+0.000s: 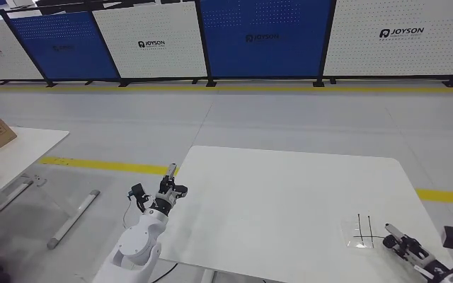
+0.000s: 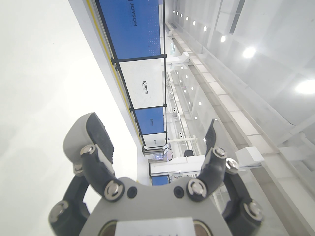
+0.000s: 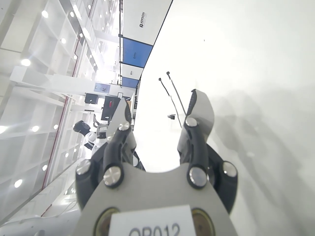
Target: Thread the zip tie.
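Zip ties (image 1: 364, 228): black, loose, flat on the counter (image 1: 283, 205) at its near right corner, on what looks like a clear sheet (image 1: 352, 243), can't tell if it's a bag. Right wrist view shows two ties (image 3: 172, 92) side by side, heads pointing toward the counter's far side, and a third head lower down that seems to belong to a tie crossing them. None looks looped or closed, tails look free as far as I can see. Right tool (image 3: 158, 99) is spread, holding nothing, and sits low over that same near right corner (image 1: 391, 231), aimed along the ties and just short of them, not touching. Left tool (image 2: 152, 121) is also spread and empty. It hangs at the counter's left edge (image 1: 170, 177), the whole counter width away from the ties. Progress as I read it: zero, threading not started and nothing grasped. Left to do: pick one tie out of the bunch, get the second tool onto it, steer the tail into the head slot, pull through. Thin flat ties on a slick sheet, so I expect the pick itself to be fiddly.
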{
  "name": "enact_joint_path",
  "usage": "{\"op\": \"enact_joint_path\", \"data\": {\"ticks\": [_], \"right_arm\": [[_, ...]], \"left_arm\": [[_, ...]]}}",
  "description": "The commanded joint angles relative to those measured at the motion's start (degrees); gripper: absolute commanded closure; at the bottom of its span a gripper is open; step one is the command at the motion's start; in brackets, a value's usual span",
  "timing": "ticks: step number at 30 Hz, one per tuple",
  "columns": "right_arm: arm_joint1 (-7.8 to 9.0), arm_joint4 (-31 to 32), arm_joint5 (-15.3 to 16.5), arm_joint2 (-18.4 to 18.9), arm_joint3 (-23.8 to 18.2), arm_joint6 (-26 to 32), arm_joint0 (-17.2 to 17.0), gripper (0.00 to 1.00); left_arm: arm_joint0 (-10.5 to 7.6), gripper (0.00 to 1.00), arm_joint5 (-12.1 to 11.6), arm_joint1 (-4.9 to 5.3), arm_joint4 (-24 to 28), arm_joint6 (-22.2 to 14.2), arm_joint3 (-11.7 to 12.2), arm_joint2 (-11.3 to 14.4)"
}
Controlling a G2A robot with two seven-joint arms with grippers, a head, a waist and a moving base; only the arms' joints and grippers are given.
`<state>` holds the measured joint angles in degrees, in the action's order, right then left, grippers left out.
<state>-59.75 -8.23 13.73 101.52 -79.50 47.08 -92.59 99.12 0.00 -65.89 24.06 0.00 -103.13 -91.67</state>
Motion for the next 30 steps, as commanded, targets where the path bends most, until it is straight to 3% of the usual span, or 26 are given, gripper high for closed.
{"op": "enact_joint_path", "data": {"ticks": [1,4,6,17,30], "right_arm": [[0.04,0.14,-0.04,-0.07,0.14,-0.01,0.0,0.52],[0.1,0.54,-0.14,-0.33,0.32,-0.16,0.09,0.53],[0.14,0.83,-0.16,-0.5,0.32,-0.16,0.09,0.6],[0.39,1.27,-0.48,-0.88,0.48,-0.15,0.19,0.61],[0.65,0.61,-0.16,-0.98,0.65,0.06,-0.02,0.82]], "left_arm": [[0.0,0.0,0.0,0.0,0.0,0.0,0.0,0.0],[0.0,0.0,0.0,0.0,0.0,0.0,0.0,0.0],[0.0,0.0,0.0,0.0,0.0,0.0,0.0,0.0],[0.0,0.0,0.0,0.0,0.0,0.0,0.0,0.0],[0.0,0.0,0.0,0.0,0.0,0.0,0.0,0.0]]}}
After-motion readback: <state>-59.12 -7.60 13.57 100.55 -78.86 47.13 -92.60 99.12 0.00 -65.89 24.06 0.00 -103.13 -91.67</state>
